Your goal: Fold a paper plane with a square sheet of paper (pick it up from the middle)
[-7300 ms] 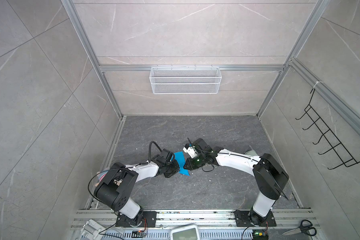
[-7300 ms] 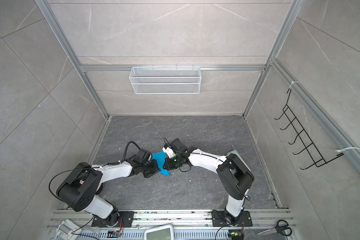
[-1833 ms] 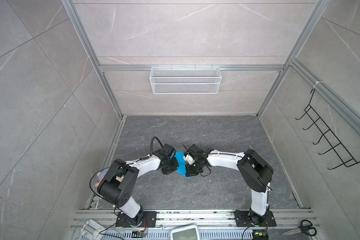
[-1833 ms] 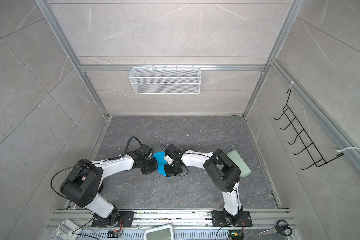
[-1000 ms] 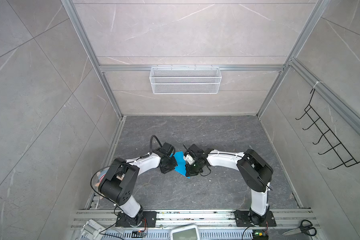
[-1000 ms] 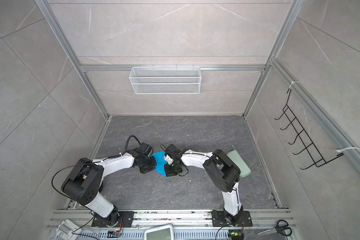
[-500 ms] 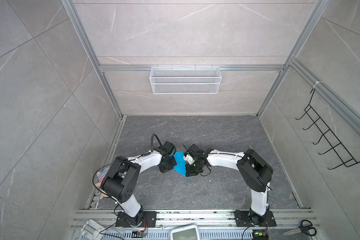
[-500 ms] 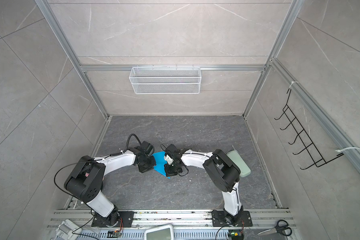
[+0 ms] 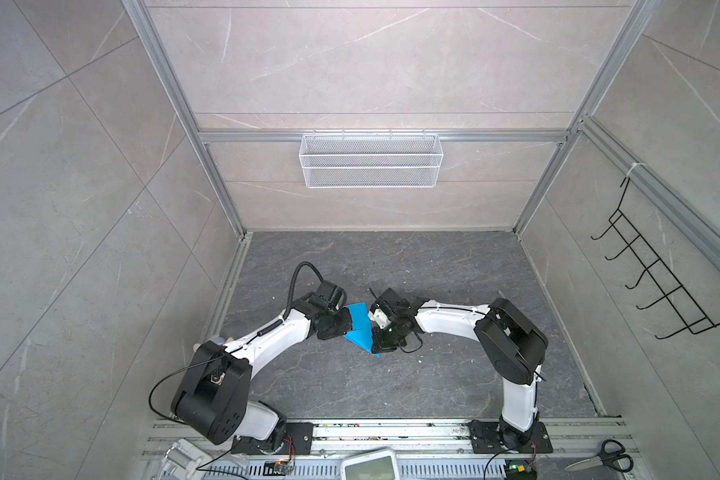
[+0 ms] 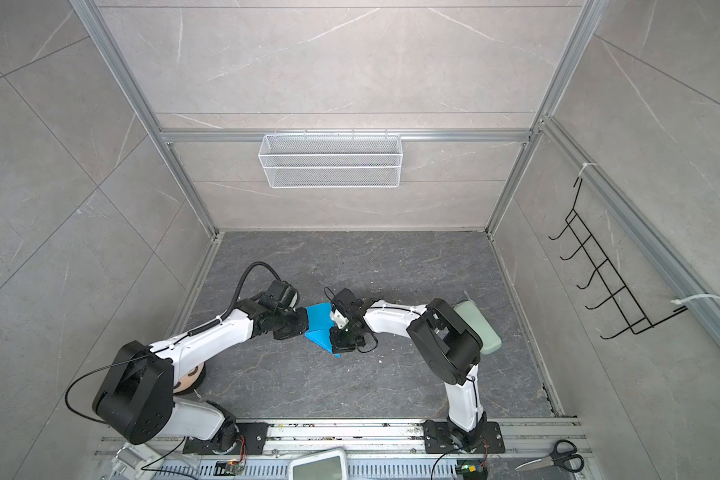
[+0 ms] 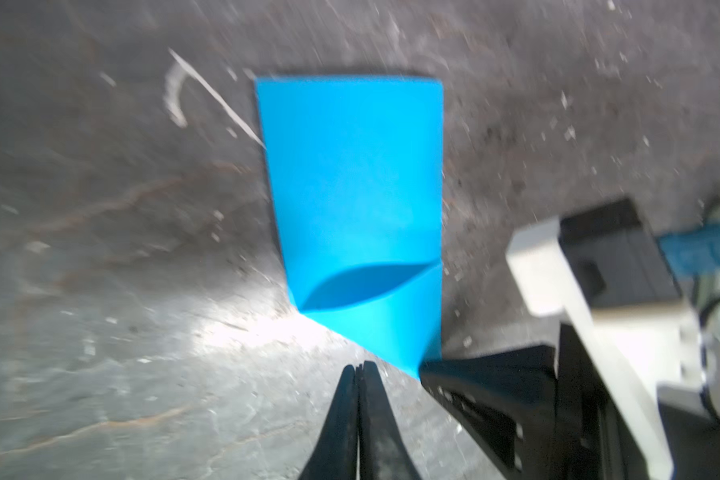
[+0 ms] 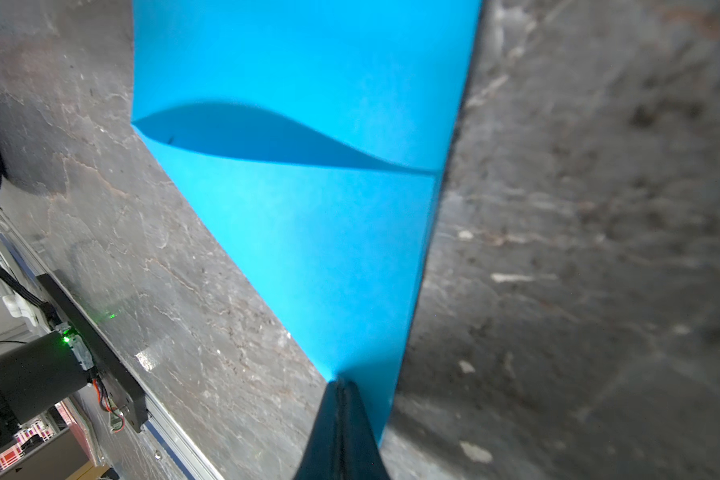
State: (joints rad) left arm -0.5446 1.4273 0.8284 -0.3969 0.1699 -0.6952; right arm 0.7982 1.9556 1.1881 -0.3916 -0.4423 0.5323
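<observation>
At left gripper [image 11: 358, 368]: we see it squeezed shut, tip just beside slanted edge of blue paper sheet [image 11: 354, 187]. Right gripper [image 12: 341, 384] shut too, tip on sheet's pointy corner. Sheet lies folded on grey floor [image 9: 350, 386], between both grippers. Since few seconds ago: sheet in same spot, right arm [image 9: 454, 322] bent closer in.

Folded blue paper [image 9: 359, 328] lies on the dark floor [image 9: 412, 257], sandwiched: left gripper [image 9: 347, 326] at one edge, right gripper [image 9: 377, 345] at the opposite edge.
</observation>
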